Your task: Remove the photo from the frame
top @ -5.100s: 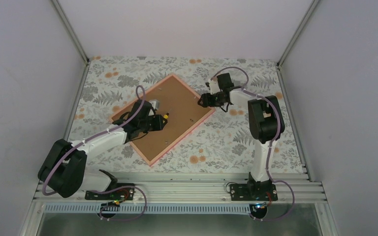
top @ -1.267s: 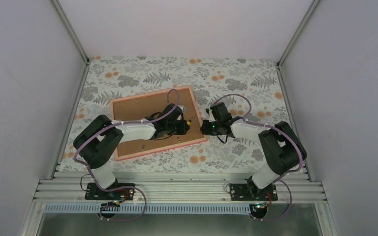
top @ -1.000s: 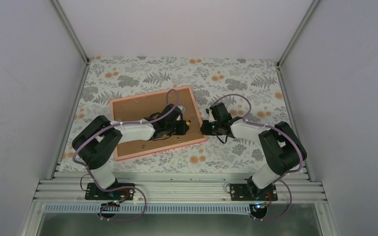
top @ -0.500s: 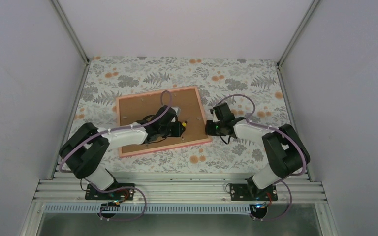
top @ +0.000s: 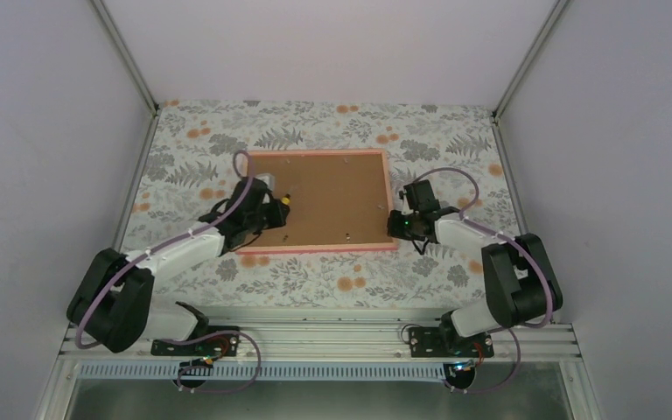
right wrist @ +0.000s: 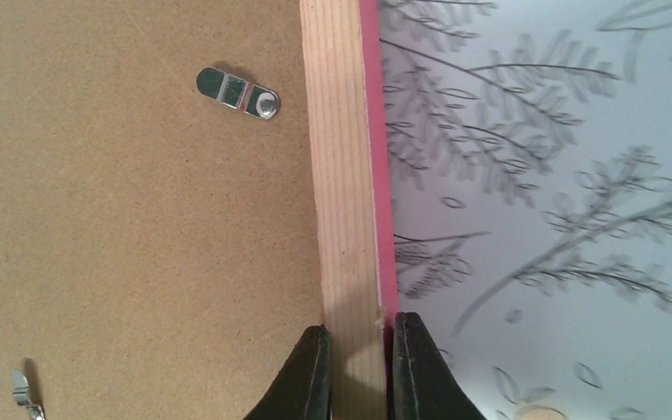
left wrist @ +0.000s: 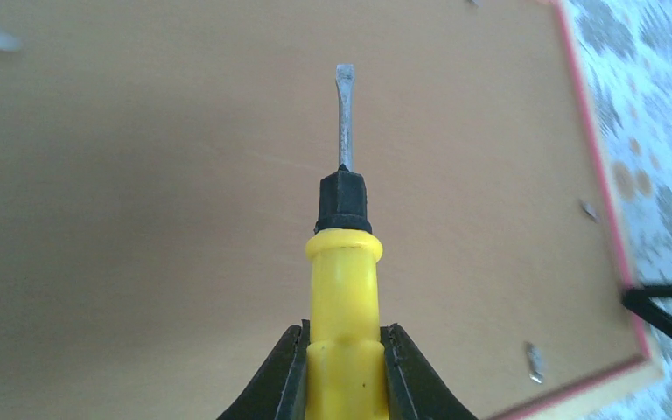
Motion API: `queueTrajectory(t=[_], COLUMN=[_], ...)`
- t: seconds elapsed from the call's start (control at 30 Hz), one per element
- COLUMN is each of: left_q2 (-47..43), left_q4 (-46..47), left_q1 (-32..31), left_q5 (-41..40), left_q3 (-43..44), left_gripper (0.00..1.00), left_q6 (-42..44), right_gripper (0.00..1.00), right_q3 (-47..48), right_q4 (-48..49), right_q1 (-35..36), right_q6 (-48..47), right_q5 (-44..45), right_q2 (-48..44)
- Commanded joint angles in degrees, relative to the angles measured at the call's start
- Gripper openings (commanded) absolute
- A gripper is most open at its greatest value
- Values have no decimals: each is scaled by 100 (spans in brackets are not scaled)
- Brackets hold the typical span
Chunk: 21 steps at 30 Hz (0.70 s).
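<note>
— Swinging the frame (top: pixel 324 250) round, off the slant of a few seconds back and square to the desk (top: pixel 455 149) now, carried a touch farther and to the right.

— Meaning what for the task?

— Looks like lining up for the fastenings. Showing the brown back panel (top: pixel 337 192) upward, with a clip (right wrist: pixel 238 92) lying on it just beside the right rail.

— And pointing which way?

— Running left to right along the long axis, long sides parallel to the near edge. Lying face down, mid-desk, toward the far side.

— Holding what?

— Pinching the right rail, toward the near corner, in the right gripper (right wrist: pixel 359 350), drawn narrow on the wood. Clamping a yellow screwdriver (left wrist: pixel 343 262) in the left gripper (left wrist: pixel 343 350), blade aimed right over the panel's left part. Cannot tell whether touching or hovering.

— And the photo?

— Not showing anywhere. Presumably tucked under that panel, not yet out.
</note>
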Motion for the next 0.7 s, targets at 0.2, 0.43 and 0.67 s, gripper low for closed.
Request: queueTrajectory(t=[0.2, 0.43, 0.67], left_q2=[-700, -305, 244], left_q4=[-127, 170, 222], left_q1=[1811, 2766, 3076], left_q5=[-68, -85, -906], left_q3=[-475, -689, -501], left_gripper=[2, 2, 2], left_q6=[275, 473, 780], right_gripper=[9, 11, 11], right_q3=[-280, -372, -439], right_q4=[-42, 70, 197], right_q1=[-621, -709, -709], right_q6=[-186, -267, -341], right_q5=[95, -19, -221], right_q2=[-467, -514, -527])
